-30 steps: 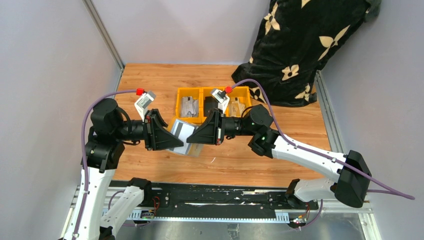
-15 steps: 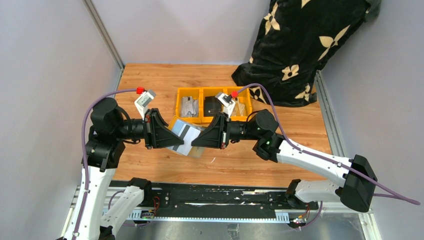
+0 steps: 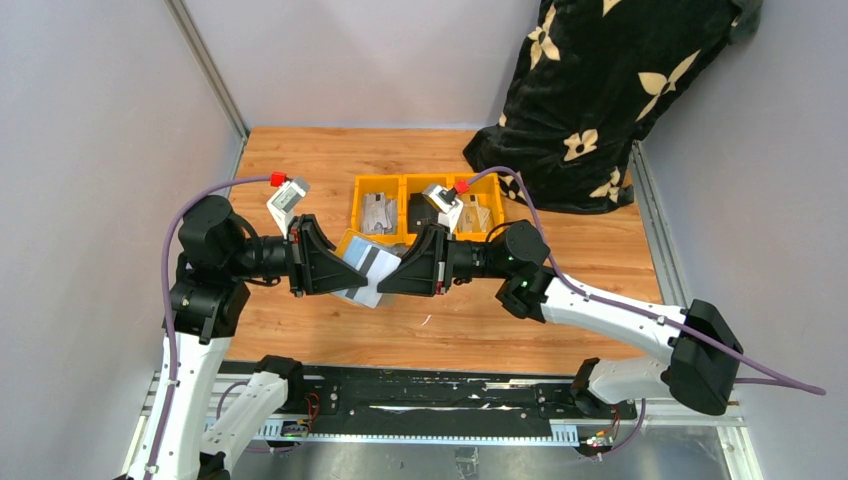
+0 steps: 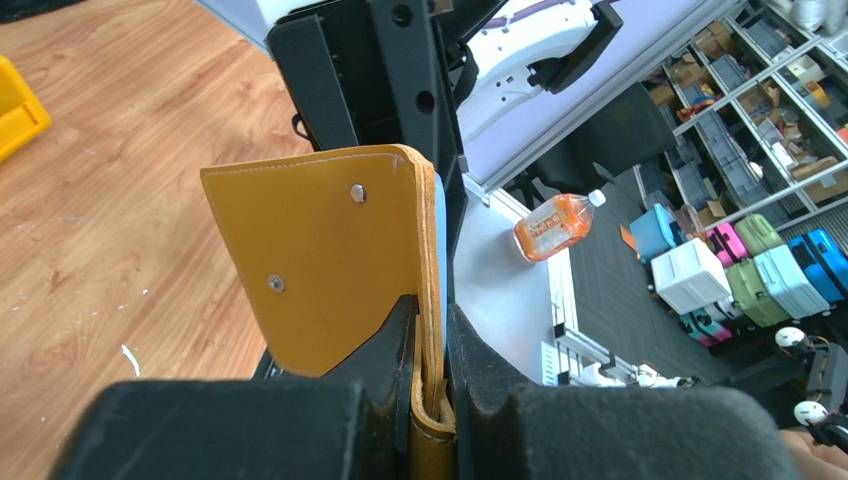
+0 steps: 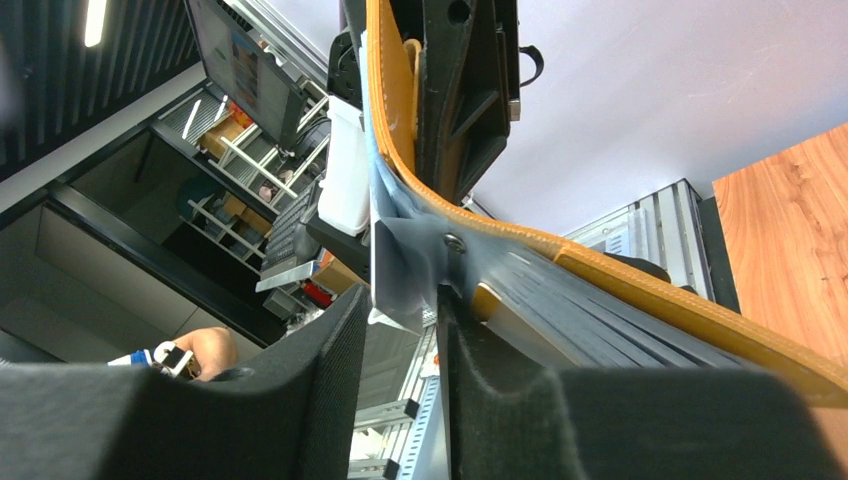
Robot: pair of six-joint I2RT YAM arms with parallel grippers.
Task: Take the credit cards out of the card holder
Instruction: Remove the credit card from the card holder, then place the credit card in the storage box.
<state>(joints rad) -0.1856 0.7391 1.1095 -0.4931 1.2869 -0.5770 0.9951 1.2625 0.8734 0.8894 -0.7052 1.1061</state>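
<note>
The mustard-tan card holder hangs above the wooden tabletop, just in front of the orange-yellow bins. Its folded edge is pinched between the closed fingers of the left tool. A pale blue-grey credit card with a dark stripe sticks out of it. The right tool is closing on that card's corner.

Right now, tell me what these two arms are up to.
The left fingers clamp the tan card holder by one edge, holding it up off the wooden table. The right fingers are closing on what looks like a pale card at its inner pocket. That card is not yet out.
</note>
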